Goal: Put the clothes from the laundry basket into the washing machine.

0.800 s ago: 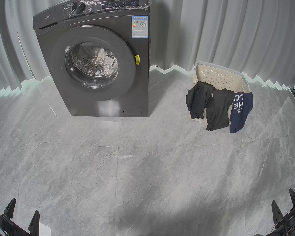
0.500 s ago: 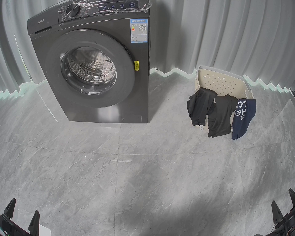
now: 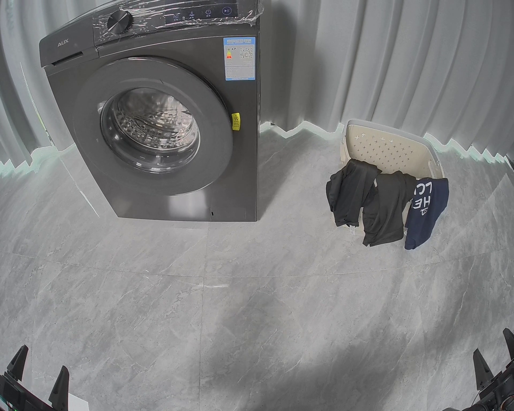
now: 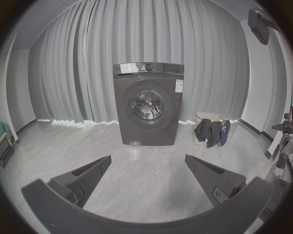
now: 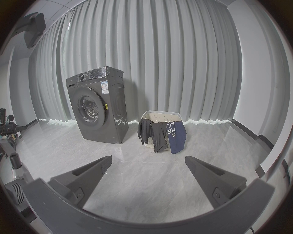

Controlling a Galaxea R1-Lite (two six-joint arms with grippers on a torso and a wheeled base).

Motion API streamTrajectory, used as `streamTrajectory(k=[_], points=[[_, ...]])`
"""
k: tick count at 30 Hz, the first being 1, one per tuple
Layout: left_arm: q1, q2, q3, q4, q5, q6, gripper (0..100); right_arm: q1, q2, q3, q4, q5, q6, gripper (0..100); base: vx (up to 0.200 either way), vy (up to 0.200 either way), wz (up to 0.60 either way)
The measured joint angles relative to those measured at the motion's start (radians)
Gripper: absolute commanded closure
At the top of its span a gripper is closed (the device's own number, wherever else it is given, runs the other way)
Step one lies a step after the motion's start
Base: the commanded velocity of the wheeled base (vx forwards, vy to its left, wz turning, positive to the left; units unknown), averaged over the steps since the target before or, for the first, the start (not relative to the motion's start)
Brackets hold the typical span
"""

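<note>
Pale grey pleated curtains [image 3: 401, 64] hang along the back of the room, their hems meeting a glossy grey marble-look tile floor [image 3: 257, 321]. A white wall [image 5: 259, 76] with a dark skirting board [image 5: 247, 130] adjoins them.

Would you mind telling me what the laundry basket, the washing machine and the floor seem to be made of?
Laundry basket: likely cream moulded plastic, matte, its wall pierced with small holes.
Washing machine: seemingly dark grey coated metal, satin sheen on the front; clear film over the control panel.
Floor: glossy grey marble-look tile, given veins, joints and reflections.
</note>
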Motion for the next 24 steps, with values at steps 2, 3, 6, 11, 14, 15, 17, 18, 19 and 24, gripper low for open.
streamTrajectory(k=[2, 3, 6, 11, 14, 15, 17, 18, 19, 24], points=[[0.0, 0.0, 0.0, 0.0, 0.0, 0.0, 0, -0.002, 0.0, 0.0, 0.0, 0.0, 0.0, 0, 0.0, -0.2, 0.0], [0.0, 0.0, 0.0, 0.0, 0.0, 0.0, 0, -0.002, 0.0, 0.0, 0.0, 0.0, 0.0, 0, 0.0, -0.2, 0.0], [0.0, 0.0, 0.0, 0.0, 0.0, 0.0, 0, 0.0, 0.0, 0.0, 0.0, 0.0, 0.0, 0, 0.0, -0.2, 0.0], [0.0, 0.0, 0.0, 0.0, 0.0, -0.001, 0, 0.0, 0.0, 0.0, 0.0, 0.0, 0.0, 0, 0.0, -0.2, 0.0], [0.0, 0.0, 0.0, 0.0, 0.0, 0.0, 0, 0.0, 0.0, 0.0, 0.0, 0.0, 0.0, 0, 0.0, -0.2, 0.0], [0.0, 0.0, 0.0, 0.0, 0.0, 0.0, 0, 0.0, 0.0, 0.0, 0.0, 0.0, 0.0, 0, 0.0, -0.2, 0.0], [0.0, 0.0, 0.0, 0.0, 0.0, 0.0, 0, 0.0, 0.0, 0.0, -0.001, 0.0, 0.0, 0, 0.0, -0.2, 0.0], [0.0, 0.0, 0.0, -0.001, 0.0, 0.0, 0, 0.0, 0.0, 0.0, 0.0, 0.0, 0.0, 0, 0.0, -0.2, 0.0], [0.0, 0.0, 0.0, 0.0, 0.0, 0.0, 0, 0.0, 0.0, 0.0, -0.001, 0.0, 0.0, 0, 0.0, -0.2, 0.0], [0.0, 0.0, 0.0, -0.001, 0.0, 0.0, 0, 0.0, 0.0, 0.0, 0.0, 0.0, 0.0, 0, 0.0, -0.2, 0.0]])
